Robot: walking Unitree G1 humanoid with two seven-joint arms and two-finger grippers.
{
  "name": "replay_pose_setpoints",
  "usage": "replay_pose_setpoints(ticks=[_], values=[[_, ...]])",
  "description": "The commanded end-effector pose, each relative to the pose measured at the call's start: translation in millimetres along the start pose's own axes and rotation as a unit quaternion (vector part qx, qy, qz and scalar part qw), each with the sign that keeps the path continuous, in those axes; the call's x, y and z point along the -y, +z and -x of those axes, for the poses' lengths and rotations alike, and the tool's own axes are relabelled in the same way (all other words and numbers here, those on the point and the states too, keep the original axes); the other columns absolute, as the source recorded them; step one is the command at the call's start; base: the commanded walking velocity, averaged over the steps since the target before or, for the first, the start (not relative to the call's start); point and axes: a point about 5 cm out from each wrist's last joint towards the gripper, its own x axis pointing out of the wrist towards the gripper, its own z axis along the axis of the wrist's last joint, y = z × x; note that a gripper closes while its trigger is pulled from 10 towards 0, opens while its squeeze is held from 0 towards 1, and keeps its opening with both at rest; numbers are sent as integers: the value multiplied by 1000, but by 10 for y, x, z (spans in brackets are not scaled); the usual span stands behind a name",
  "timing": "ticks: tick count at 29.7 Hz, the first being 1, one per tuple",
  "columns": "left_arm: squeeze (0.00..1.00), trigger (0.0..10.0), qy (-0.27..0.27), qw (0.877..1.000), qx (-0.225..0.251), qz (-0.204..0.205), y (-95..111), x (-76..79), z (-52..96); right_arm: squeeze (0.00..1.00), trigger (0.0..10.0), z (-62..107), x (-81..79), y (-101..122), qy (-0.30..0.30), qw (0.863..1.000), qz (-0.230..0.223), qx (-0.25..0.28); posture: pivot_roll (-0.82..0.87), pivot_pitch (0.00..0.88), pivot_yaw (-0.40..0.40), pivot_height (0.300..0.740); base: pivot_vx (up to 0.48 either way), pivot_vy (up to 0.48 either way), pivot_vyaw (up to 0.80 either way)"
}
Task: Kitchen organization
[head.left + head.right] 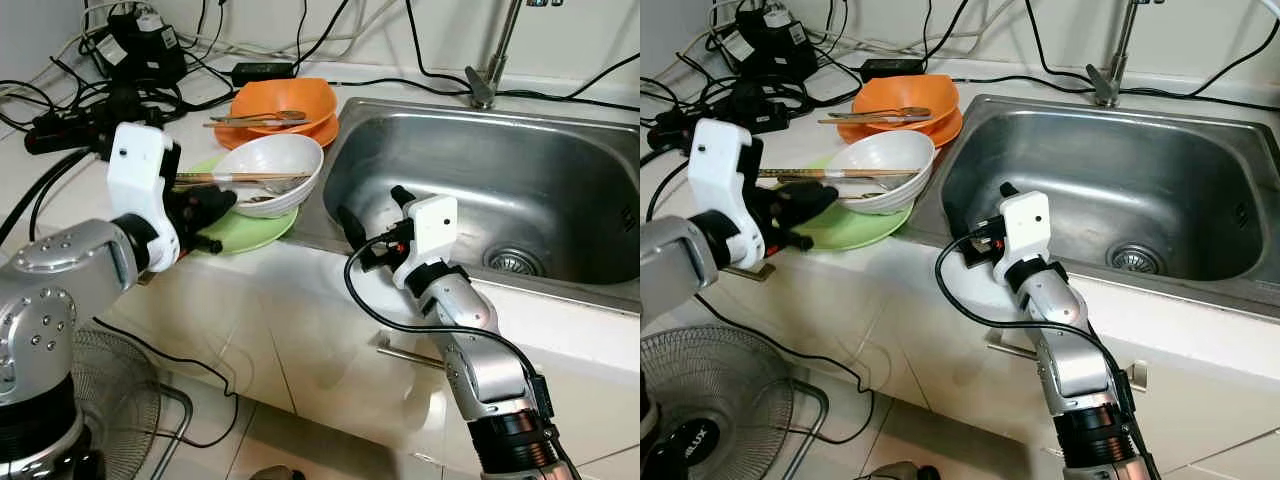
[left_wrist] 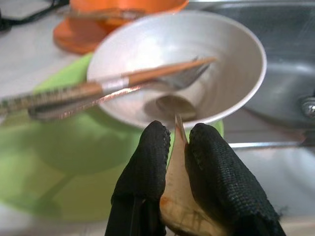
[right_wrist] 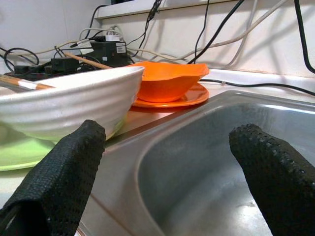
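Counter beside sink: two bowls, two plates, two chopstick pairs.

**Silver arms, white wrist housings, black fingers**

Both arms are silver metal with round screw heads. Each wrist carries a white boxy housing. A black cable loops from the right gripper. The left gripper has textured black fingers.

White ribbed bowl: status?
Left gripper shut on wooden spoon handle, at green plate. Right gripper open at steel sink rim. White ribbed bowl on plate, chopsticks across.
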Motion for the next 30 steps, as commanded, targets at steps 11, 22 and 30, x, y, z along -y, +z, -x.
replay_pose_setpoints(ticks=[11,22,30], values=[[0,0,31,999,-33,-14,-125,-153,23,0,10000,-30,-17,12,6,1000,-2,3,17,42,85,740,0,0,0],[0,0,13,999,-20,-23,20,-145,55,0,10000,-34,-21,10,6,1000,-2,3,17,43,89,740,0,0,0],[0,3686,18,999,8,-30,166,-190,48,0,10000,-25,-22,2,3,1000,-4,2,17,44,96,740,0,0,0]])
